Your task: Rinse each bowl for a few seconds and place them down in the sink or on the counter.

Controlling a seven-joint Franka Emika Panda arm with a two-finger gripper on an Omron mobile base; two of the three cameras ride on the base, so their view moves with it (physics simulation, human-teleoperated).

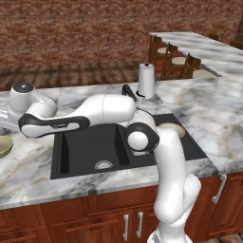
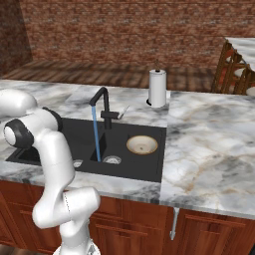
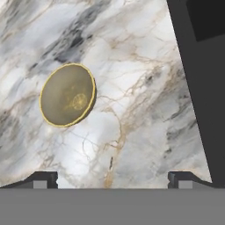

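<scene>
The arm [image 1: 168, 171] is glossy white, built of rounded tube-like segments that swell at each joint. Dark charcoal bands and caps mark the joints (one grey disc tops the far left segment). Two small dark fingertips [image 3: 44, 179] are blocky and square-edged.

The desk [image 2: 209, 134] is white marble veined with grey and faint tan streaks, over reddish-brown wooden cabinets [image 2: 129, 229] with steel handles, and the sink [image 2: 144, 167] set in it is matte black with a black faucet [image 2: 102, 107] pouring a thin blue stream of water [image 2: 96, 137]. Inside the sink lies a bowl [image 2: 142, 145] with a brownish rim and cream inside, while on the marble beside the sink sits an olive-tan bowl [image 3: 67, 95] with a yellow-gold rim. Behind the sink stands a white paper-towel roll [image 2: 157, 88], before a red-brown brick wall [image 2: 124, 30].
</scene>
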